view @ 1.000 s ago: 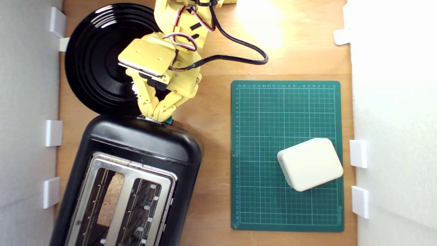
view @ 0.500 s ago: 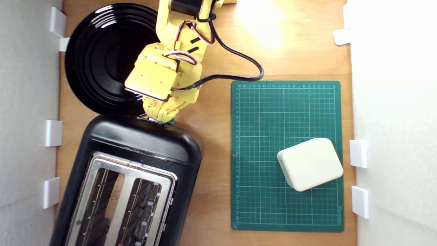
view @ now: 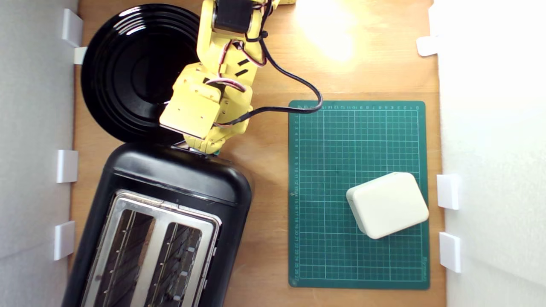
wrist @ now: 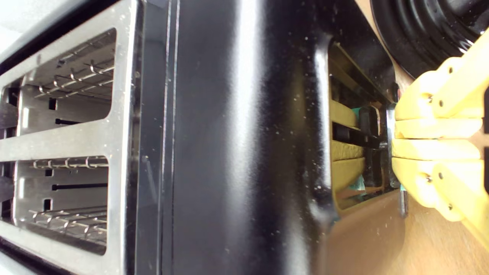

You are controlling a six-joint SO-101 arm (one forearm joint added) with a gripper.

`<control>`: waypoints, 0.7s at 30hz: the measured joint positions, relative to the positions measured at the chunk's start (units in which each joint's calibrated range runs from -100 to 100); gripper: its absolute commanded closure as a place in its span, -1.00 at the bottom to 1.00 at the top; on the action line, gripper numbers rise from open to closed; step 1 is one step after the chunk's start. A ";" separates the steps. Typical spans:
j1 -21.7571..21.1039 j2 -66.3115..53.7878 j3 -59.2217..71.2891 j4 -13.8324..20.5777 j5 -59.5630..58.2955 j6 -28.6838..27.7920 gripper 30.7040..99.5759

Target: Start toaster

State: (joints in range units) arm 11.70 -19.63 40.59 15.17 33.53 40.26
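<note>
Toaster (view: 170, 221): black, two-slot, silver top plate, sitting at the exterior view's lower left on the wooden table (view: 264, 64), its lever end facing the plate (view: 128, 72). Both slots are showing wire racks, the left one also a thin brown sliver of bread. Lever knob (view: 216, 152): teal, peeking out just under the gripper (view: 204, 147) at the toaster's end face. Gripper (wrist: 397, 138): yellow, fingers (wrist: 435, 128) lying pressed together against the lever slot, nothing visibly between them; the glossy end panel is reflecting them. Plate: round, black, touching or just beside the toaster's end, partly under the arm. Mat (view: 358, 194): green, gridded, lying at the exterior view's right, carrying a cream box (view: 387, 204).
</note>
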 measured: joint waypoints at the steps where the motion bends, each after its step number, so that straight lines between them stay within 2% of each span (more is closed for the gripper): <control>1: 0.00 -0.50 1.11 0.00 -1.02 0.00 0.98; 8: 0.00 -0.50 7.97 0.00 -8.51 0.11 0.98; 21: 0.99 0.00 9.92 0.00 -9.70 0.11 0.98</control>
State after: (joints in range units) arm 12.70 -19.63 50.51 15.17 23.83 40.37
